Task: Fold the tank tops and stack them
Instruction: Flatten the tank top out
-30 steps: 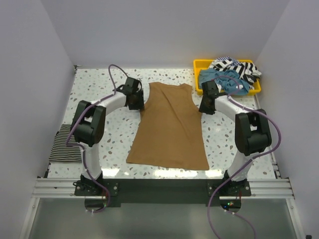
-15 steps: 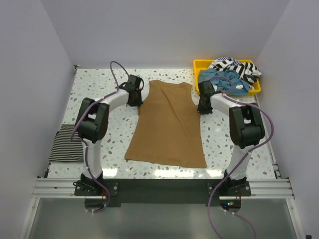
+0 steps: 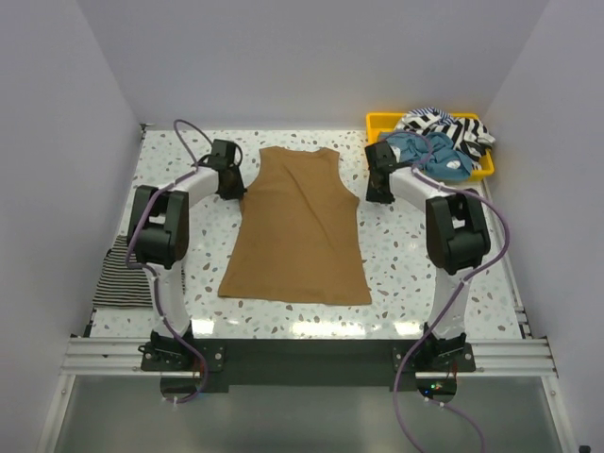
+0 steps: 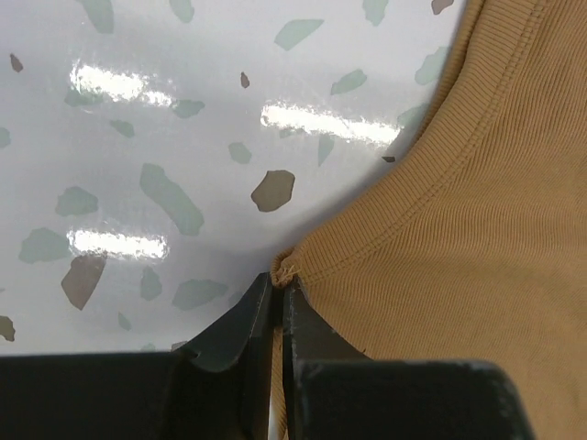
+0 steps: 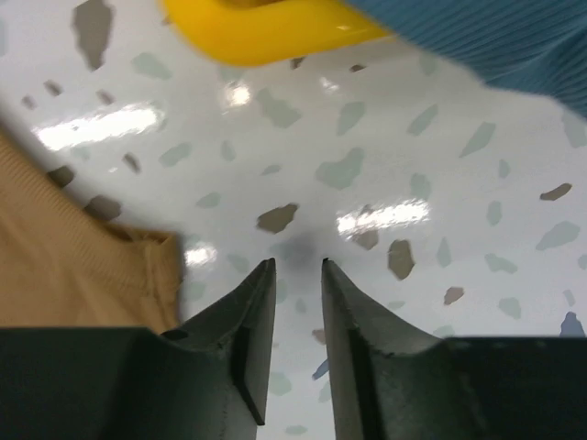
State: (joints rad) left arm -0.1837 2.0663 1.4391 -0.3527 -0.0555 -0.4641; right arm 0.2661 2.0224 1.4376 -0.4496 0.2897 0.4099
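Top external view: tan tank top lies flat on table, straps far, between both arms, each reaching forward with elbow bowed outward. Left gripper pinched tight on the top's edge by the armhole. Right gripper slightly parted, gripping nothing; cloth corner just left of its fingers, yellow tray just beyond.

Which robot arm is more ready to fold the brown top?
Left. The left fingers pinch the tan tank top at its edge. The right fingers stand apart over the table beside it, holding nothing, so they probably must grab first.
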